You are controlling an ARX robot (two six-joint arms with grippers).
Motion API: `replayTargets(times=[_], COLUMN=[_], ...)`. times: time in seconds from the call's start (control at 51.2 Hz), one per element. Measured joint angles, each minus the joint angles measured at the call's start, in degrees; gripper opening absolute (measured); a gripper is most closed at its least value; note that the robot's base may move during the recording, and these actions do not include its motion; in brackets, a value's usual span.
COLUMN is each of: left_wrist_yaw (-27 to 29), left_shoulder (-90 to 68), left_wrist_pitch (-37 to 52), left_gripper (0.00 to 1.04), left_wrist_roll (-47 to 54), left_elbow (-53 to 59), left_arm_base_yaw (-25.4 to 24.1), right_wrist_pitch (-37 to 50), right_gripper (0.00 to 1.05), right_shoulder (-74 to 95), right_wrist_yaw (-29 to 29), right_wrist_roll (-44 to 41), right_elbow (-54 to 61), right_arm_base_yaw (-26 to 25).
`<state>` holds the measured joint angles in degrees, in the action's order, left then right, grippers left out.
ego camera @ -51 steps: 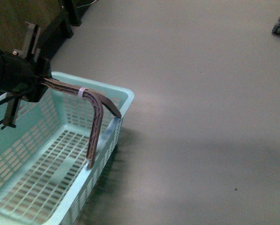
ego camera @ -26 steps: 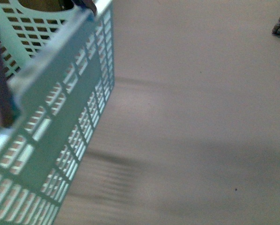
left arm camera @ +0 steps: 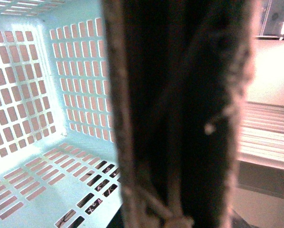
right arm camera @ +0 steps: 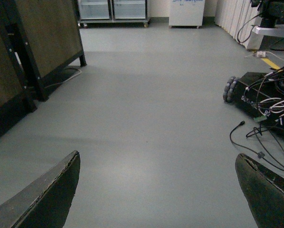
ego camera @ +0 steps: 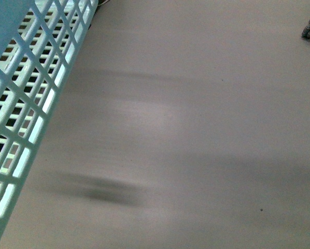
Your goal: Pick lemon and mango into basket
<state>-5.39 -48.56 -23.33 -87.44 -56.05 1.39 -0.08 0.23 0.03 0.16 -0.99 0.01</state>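
The aqua-blue basket (ego camera: pixel 25 104) fills the left edge of the front view, lifted and tilted so its slotted side faces the camera. In the left wrist view its inside (left arm camera: pixel 52 118) shows empty, and a brownish-grey handle (left arm camera: pixel 180 114) runs right in front of the lens. My left gripper is shut on that handle; its fingers are hidden behind it. My right gripper (right arm camera: pixel 158 190) hangs open over bare grey floor, nothing between its fingers (right arm camera: pixel 52 194). Lemon and mango are out of view.
Grey floor (ego camera: pixel 196 129) spreads to the right of the basket. A wheeled black base with cables (right arm camera: pixel 265 99) stands on one side in the right wrist view, dark wooden panels on black frames (right arm camera: pixel 33 52) on the other. Cabinets (right arm camera: pixel 113 9) line the far wall.
The basket has swung up and to the left: a second ago it sat low with its inside and handle showing, now only its slotted side is seen close to the camera.
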Motion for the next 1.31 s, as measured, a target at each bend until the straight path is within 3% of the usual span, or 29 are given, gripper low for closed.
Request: replayTargets(times=[1.309], left_wrist_yaw=[-0.2], left_shoulder=[-0.55], left_wrist_pitch=[-0.13], left_gripper=[0.05], left_wrist_roll=[-0.26], left_elbow=[0.02], left_arm_base_yaw=[-0.02], right_wrist_pitch=[0.0], right_gripper=[0.96], right_shoulder=[0.0], right_wrist_yaw=[-0.02], right_wrist_roll=[-0.02], right_elbow=[0.0], right_arm_base_yaw=[0.0])
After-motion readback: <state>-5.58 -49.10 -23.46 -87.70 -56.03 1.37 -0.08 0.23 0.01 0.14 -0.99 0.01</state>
